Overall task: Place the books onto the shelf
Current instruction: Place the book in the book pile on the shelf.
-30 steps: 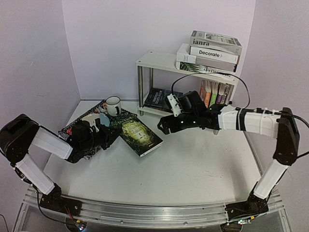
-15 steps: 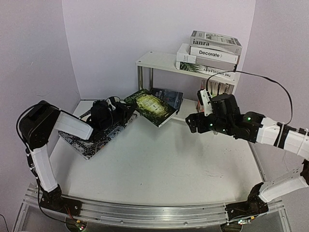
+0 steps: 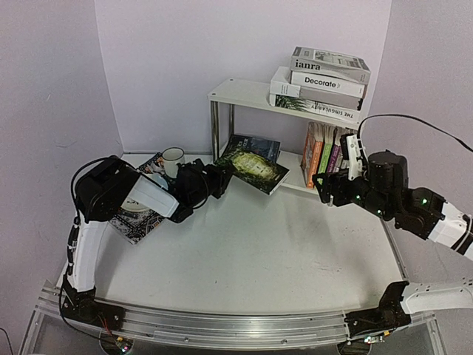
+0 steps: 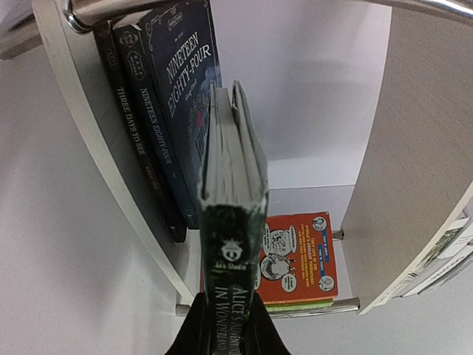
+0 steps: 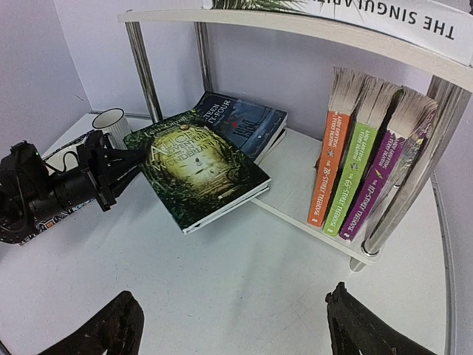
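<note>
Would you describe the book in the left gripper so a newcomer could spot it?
Start at the white two-tier shelf at the table's back. At its lower board's left end, the left gripper holds a book by dark novels. Only it has a green-gold Alice in Wonderland cover.

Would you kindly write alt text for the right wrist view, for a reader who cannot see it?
The left hand holds a green Alice in Wonderland book by one edge, its far end at the lower board of the white shelf, near a dark book lying there. Orange, green and purple paperbacks stand upright on the right; the right hand is open.
</note>
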Motion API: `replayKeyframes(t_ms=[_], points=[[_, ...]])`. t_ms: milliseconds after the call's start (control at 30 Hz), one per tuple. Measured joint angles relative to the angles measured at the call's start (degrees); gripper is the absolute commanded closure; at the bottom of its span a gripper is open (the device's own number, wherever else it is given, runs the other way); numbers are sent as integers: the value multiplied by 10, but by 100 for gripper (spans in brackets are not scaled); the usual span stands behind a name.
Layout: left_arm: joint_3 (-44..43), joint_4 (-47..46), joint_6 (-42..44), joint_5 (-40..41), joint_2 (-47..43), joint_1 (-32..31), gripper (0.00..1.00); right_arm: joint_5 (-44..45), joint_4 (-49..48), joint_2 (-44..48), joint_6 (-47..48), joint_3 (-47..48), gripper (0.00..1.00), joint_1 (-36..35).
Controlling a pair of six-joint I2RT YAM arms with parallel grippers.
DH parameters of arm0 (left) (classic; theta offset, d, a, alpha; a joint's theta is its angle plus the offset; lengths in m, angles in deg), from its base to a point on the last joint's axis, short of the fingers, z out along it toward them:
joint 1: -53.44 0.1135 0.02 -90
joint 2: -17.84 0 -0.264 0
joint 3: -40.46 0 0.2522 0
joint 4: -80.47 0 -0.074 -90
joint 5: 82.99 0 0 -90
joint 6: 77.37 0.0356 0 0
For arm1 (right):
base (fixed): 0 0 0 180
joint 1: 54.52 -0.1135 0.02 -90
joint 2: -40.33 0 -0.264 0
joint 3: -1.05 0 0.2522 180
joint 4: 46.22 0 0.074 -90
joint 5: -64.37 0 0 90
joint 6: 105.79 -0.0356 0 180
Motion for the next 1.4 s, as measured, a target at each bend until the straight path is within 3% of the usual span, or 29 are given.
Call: replayKeyframes(t_ms=[967,1400], points=[[-221,-42,-13,140,162,-13,100,24,24,56,18,-18,13,0],[-283,-49,-10,194,190,-13,100,25,25,55,18,-27,13,0]])
